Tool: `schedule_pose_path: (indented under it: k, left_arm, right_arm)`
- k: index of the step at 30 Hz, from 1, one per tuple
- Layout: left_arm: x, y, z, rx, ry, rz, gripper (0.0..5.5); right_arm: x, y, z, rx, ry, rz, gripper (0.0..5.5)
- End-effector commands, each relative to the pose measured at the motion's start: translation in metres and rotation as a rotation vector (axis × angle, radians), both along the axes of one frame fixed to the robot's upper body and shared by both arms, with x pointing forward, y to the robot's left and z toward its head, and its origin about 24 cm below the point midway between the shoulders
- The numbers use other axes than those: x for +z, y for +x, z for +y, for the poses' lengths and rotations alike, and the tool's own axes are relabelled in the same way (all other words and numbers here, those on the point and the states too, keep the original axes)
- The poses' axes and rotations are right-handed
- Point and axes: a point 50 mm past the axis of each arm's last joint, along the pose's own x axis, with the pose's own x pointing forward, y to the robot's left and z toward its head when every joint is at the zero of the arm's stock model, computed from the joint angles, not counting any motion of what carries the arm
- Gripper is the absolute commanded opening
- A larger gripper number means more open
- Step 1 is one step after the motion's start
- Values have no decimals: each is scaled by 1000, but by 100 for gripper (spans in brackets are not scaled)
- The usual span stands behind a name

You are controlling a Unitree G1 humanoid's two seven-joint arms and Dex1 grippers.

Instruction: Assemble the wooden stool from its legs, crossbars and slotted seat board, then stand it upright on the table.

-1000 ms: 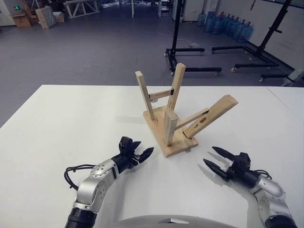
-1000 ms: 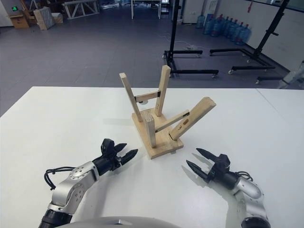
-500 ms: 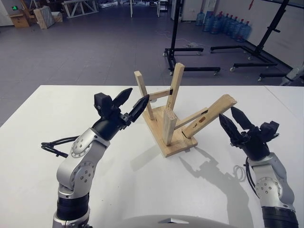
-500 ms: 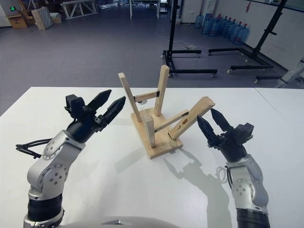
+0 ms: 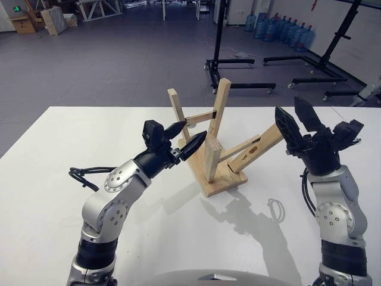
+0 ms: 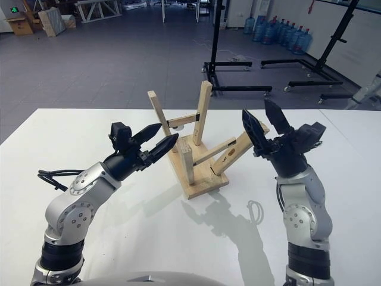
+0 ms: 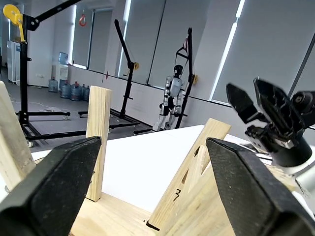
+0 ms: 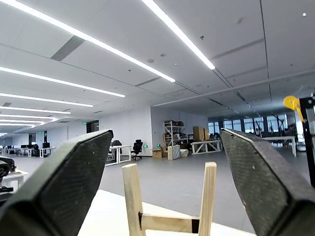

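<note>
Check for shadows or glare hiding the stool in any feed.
Left eye view: soft shadows lie on the table in front of the stool, none hiding it. Right wrist view: ceiling lights glare, above the stool's legs. Left wrist view: evenly lit, no glare.

1. A pencilled "3" stands on the leaning stool leg [image 7: 183, 182], near its lower end.
2. A green lit sign [image 5: 21, 9] glows far back in the hall, too small to read.
</note>
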Motion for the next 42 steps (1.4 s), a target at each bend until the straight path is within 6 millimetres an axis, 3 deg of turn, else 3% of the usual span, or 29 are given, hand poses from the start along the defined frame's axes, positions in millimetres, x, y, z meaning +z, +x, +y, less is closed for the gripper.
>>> schedule_pose_path:
  k: [1,7,16,27,36,42]
  left_arm:
    - [1,2,-3,-12,40,-2,389]
    - [9,2,3,9,48,-41,389]
    - [18,-5,0,-7,16,-75,389]
    - [9,-8,-7,-62,46,-29,389]
    - [6,-3,-18,-97,74,-11,389]
    - [5,-2,-18,-99,89,-11,389]
  right_arm:
    - [10,6,7,-83,-109,-82,402]
    - [14,7,17,-230,-274,-209,402]
    - [0,-2,37,-331,-573,-377,402]
    - [-7,-6,45,-481,-650,-405,402]
    - [-19,-10,52,-561,-813,-397,402]
    - [-14,-6,46,-660,-809,-383,402]
